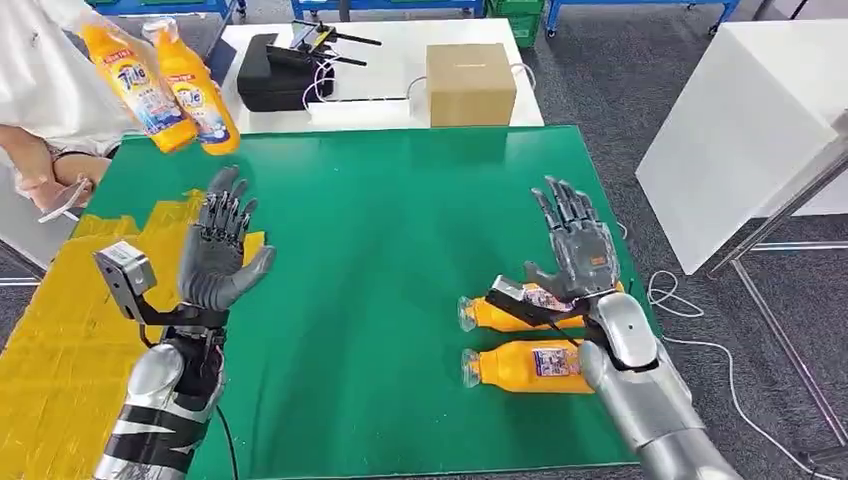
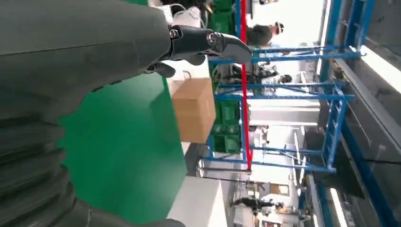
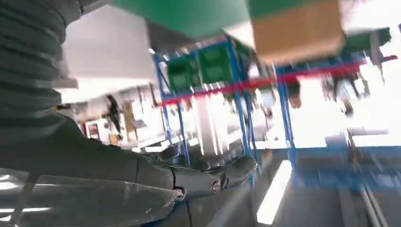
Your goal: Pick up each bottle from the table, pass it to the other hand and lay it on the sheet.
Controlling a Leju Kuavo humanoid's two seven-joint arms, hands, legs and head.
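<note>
Two orange bottles lie on their sides on the green table (image 1: 400,230) at the right, one (image 1: 495,314) behind the other (image 1: 530,366), caps pointing left. My right hand (image 1: 578,243) is raised just above and behind them, fingers spread, holding nothing. My left hand (image 1: 218,250) is raised over the table's left part beside the yellow sheet (image 1: 60,330), fingers apart and empty. A person at the far left holds two more orange bottles (image 1: 160,85) in the air. In the wrist views my left hand (image 2: 94,52) and right hand (image 3: 142,179) are empty.
Behind the green table stands a white table with a cardboard box (image 1: 470,83), a black case (image 1: 272,72) and cables. A white cabinet (image 1: 740,120) stands at the right. A person's arm (image 1: 45,165) rests near the table's left back corner.
</note>
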